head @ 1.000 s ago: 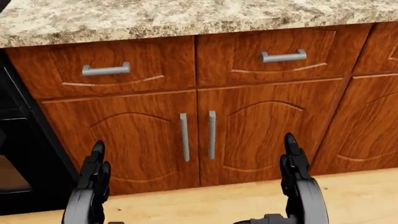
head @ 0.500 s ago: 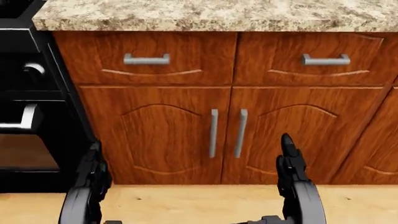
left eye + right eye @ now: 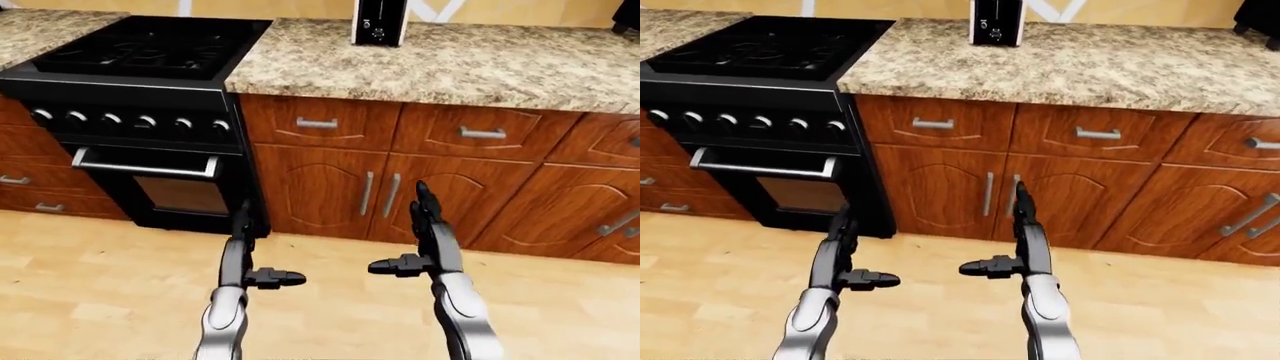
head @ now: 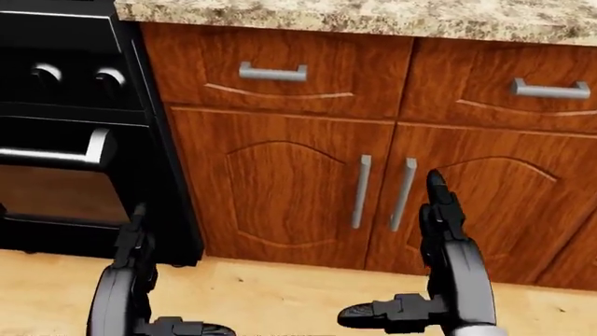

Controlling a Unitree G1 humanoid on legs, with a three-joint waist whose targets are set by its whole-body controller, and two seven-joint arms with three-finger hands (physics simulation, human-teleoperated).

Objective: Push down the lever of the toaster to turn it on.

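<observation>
The toaster (image 3: 380,22), a white box with a black face panel, stands on the granite counter (image 3: 480,67) at the top edge of the left-eye view. Only its lower part shows, and I cannot make out a lever. Both hands hang low before the cabinets, far below the toaster. My left hand (image 3: 250,251) is open, fingers pointing up and thumb out to the right. My right hand (image 3: 415,236) is open too, fingers up and thumb out to the left. Neither holds anything. The head view shows the same hands, left (image 4: 140,280) and right (image 4: 439,245).
A black stove (image 3: 150,52) with a row of knobs and an oven door handle (image 3: 145,166) stands left of the counter. Brown wooden drawers and cabinet doors (image 3: 330,180) run below the counter. The floor (image 3: 100,285) is light wood. A dark object (image 3: 1260,15) sits on the counter at far right.
The camera has shifted left: the cabinets slide right in the head view and the stove comes in from the left. Both hands stay open in the same pose.
</observation>
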